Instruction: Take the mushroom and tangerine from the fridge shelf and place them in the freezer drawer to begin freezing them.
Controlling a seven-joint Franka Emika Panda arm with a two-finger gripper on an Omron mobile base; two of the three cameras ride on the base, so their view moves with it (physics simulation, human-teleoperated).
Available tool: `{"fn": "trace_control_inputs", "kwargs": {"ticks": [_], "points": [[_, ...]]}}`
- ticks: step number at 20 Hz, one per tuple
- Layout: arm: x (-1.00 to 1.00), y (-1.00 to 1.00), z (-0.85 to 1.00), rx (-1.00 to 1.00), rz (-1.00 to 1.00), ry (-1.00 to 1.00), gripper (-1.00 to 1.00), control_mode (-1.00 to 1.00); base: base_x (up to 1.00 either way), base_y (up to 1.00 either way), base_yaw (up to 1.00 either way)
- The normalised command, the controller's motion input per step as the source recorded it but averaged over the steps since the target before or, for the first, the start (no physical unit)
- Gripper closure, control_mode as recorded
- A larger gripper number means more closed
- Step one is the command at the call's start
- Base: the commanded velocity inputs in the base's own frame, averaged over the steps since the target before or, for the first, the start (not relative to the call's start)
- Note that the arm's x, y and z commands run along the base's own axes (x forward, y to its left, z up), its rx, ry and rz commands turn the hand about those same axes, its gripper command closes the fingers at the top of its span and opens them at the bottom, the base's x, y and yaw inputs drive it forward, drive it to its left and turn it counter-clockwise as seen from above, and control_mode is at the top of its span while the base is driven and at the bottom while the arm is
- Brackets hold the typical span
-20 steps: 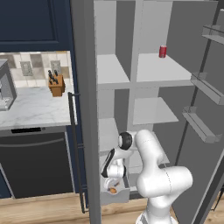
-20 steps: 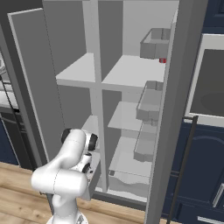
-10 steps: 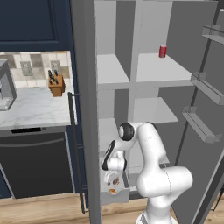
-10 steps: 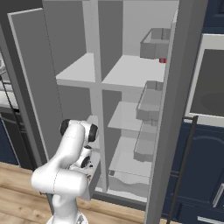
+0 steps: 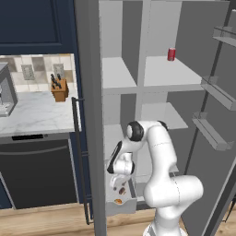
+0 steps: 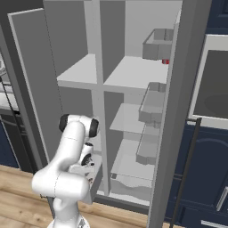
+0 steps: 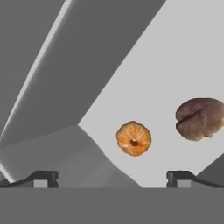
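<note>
1. The hand, seen from its own camera, has its two fingertips spread wide apart with nothing between them; it grips nothing. In the left base view it hangs just above the freezer drawer, pointing down into it.

2. Below the hand, both task items lie on the pale floor of the drawer. The tangerine sits nearer the fingertips and the mushroom lies beside it, apart and not touching. In the left base view they show as two small spots, the tangerine toward the drawer's front lip and the mushroom behind it.

3. The tangerine rests flat, with its dimpled stem end facing up at the hand; being nearly round, it has no clear long axis.

4. The mushroom's long axis runs roughly across the hand view, slightly tilted, with a crease on the end toward the tangerine. Which end is cap or stem I cannot tell.

5. Farther up, the fridge shelf carries a red can.

6. Judgement: the placing looks done for both items. What may remain is lifting the hand clear, and perhaps shutting the drawer.
</note>
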Motion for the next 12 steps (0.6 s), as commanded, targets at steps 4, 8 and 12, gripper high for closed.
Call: {"fn": "trace_control_inputs", "kwargs": {"ticks": [4,8,12], "points": [[-0.31,-0.1,0.49,0.0,-0.01,0.0,-1.0,-1.0,0.0,0.0,0.0],[-0.58,-0.14,0.53,0.0,-0.01,-0.03,-1.0,-1.0,0.0,0.0,0.0],[-0.64,-0.21,0.57,0.0,-0.02,-0.09,-1.0,-1.0,0.0,0.0,0.0]]}}
